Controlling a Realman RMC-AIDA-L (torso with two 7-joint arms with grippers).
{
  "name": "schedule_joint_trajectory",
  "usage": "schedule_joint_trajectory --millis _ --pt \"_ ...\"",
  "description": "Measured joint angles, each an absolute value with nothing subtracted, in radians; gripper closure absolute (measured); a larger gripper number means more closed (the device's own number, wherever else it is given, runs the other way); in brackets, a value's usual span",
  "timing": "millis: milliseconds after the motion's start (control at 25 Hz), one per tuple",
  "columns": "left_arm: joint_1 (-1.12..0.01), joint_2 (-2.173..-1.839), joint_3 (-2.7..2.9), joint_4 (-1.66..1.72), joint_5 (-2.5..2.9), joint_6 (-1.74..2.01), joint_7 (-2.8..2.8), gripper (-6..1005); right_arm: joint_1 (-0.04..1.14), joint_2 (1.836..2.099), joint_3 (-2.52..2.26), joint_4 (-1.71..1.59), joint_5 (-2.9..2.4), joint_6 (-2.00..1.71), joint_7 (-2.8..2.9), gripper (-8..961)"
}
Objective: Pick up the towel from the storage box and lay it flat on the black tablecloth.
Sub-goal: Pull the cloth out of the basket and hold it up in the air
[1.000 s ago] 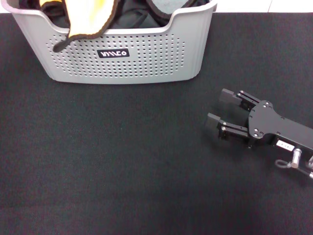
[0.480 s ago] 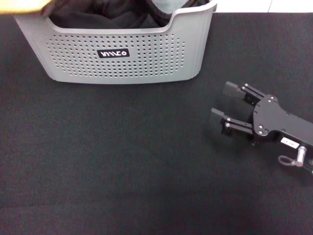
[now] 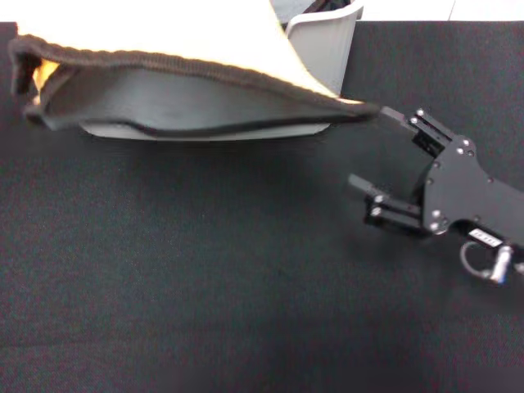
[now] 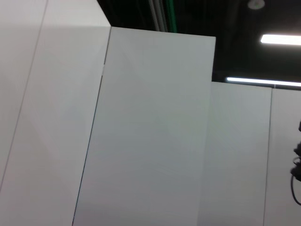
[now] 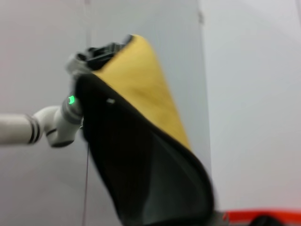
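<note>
The towel [image 3: 164, 49] hangs in the air close to the head camera, pale yellow side up, dark side below, with black edging. It hides most of the storage box [image 3: 327, 37]. In the right wrist view the towel [image 5: 141, 89] hangs from my left gripper [image 5: 101, 51], which is shut on its top edge. My right gripper [image 3: 378, 153] is open above the black tablecloth [image 3: 205, 286]. Its upper finger [image 3: 401, 119] is at the towel's right corner and its lower finger [image 3: 360, 187] is well below it. The left wrist view shows wall panels and a dark ceiling with lights.
The black tablecloth spreads wide in front of and to the right of the storage box. A white surface [image 3: 409, 8] runs along the tablecloth's far edge.
The towel has come up out of the storage box and now hangs spread across the top of the head view. My right gripper has risen and turned towards the towel's right corner.
</note>
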State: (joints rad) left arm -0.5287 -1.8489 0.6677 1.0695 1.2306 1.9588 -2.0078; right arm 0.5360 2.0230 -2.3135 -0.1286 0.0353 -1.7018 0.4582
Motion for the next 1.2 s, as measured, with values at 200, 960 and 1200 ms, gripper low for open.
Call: schedule_joint_trajectory --millis 200,960,1200 --pt "-0.522 -1.853 0.668 1.052 1.231 1.959 -2.008 971 0.455 2.029 -2.304 -0.322 0.046 -1.495 0.063 116" --pt "-0.525 -1.86 0.734 1.043 1.254 1.962 -2.01 969 0.429 2.029 -2.299 -0.489 0.126 -1.335 -0.283 148" --pt "-0.524 -1.863 0.735 1.043 1.255 1.962 -2.01 968 0.442 2.029 -2.3 -0.49 0.125 -1.334 -0.284 232"
